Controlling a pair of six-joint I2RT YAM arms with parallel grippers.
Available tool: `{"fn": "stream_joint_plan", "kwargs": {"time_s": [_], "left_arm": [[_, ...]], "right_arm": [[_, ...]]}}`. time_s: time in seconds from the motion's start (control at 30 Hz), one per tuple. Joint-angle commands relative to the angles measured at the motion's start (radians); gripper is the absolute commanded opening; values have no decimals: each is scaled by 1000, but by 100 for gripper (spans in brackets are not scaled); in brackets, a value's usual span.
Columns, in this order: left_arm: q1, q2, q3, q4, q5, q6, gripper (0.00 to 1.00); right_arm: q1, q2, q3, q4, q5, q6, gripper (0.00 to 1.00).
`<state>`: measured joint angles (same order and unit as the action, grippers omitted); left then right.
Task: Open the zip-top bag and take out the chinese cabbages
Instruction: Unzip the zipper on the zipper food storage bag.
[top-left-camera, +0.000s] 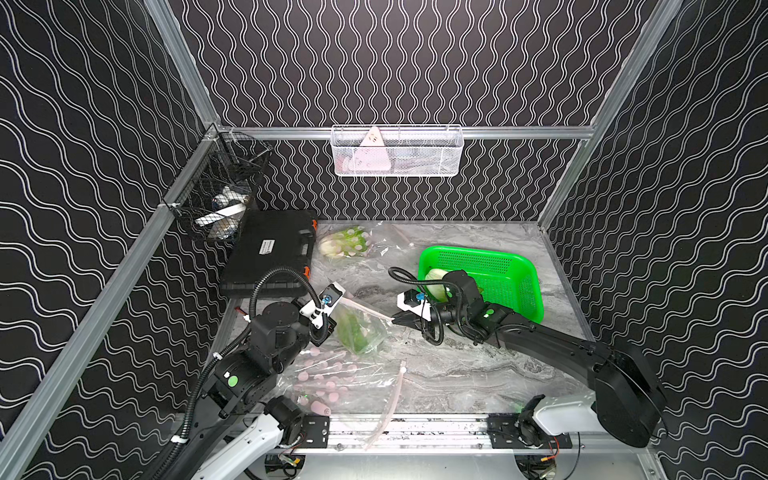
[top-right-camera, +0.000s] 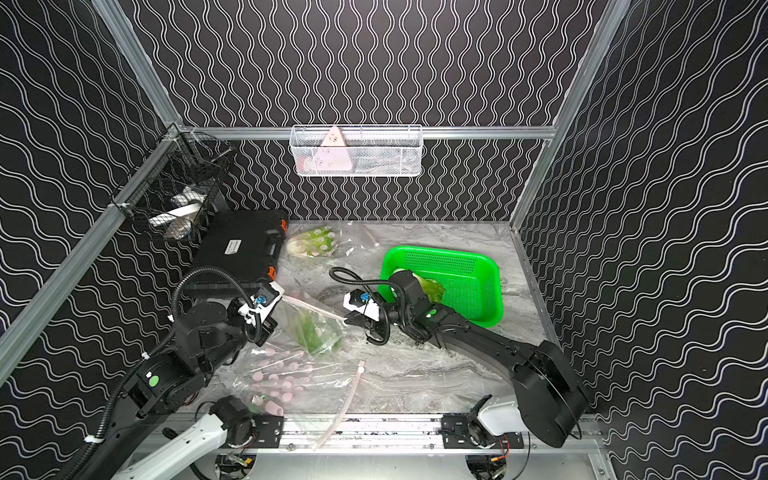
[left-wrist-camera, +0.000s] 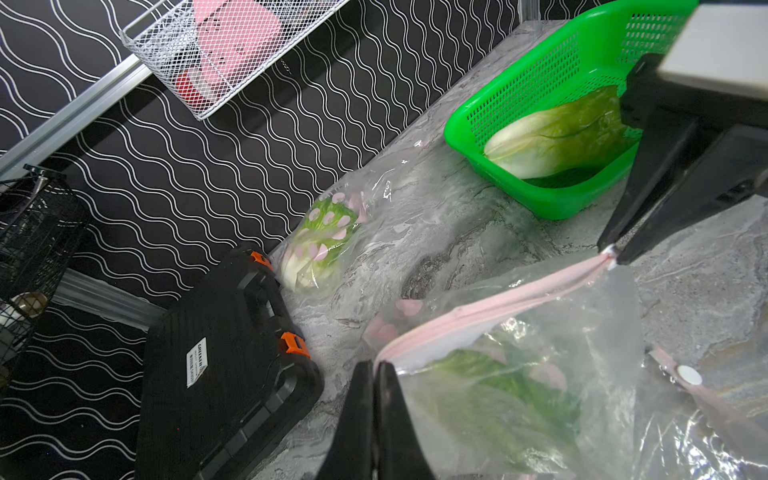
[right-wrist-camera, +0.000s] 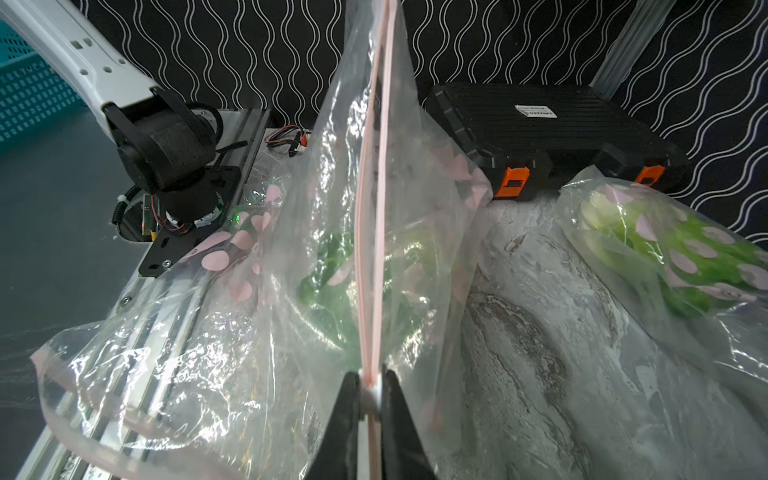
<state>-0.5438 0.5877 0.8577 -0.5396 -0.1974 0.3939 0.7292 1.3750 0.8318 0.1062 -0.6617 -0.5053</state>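
Observation:
A clear zip-top bag (top-left-camera: 360, 330) with pink dots hangs stretched between my two grippers, with a leafy green chinese cabbage (left-wrist-camera: 498, 386) inside it. My left gripper (left-wrist-camera: 374, 366) is shut on the bag's corner at one end of the pink zip strip (left-wrist-camera: 498, 308). At the other end, my right gripper (right-wrist-camera: 370, 379) is shut on the white slider (right-wrist-camera: 370, 395). The two pink tracks (right-wrist-camera: 374, 208) run close together. A second cabbage (top-left-camera: 436, 281) lies in the green basket (top-left-camera: 478, 251). A third cabbage (top-left-camera: 345, 245) lies in another bag at the back.
A flat empty dotted bag (top-left-camera: 340, 378) lies near the front rail. A black tool case (top-left-camera: 270, 249) sits at the back left, under a black wire basket (top-left-camera: 220, 195). A white mesh basket (top-left-camera: 397, 151) hangs on the back wall.

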Motion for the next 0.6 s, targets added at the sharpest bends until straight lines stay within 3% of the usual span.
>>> {"fn": "stream_joint_plan", "kwargs": {"time_s": [0.0,0.57], "left_arm": [[0,-2,1,82,-49,11,0],[0,8,3,53,-25,13,0]], "right_arm": [[-16,-17,-22,-26,35,14,0],[-86,-40,-46,-71,40,-14,0]]}}
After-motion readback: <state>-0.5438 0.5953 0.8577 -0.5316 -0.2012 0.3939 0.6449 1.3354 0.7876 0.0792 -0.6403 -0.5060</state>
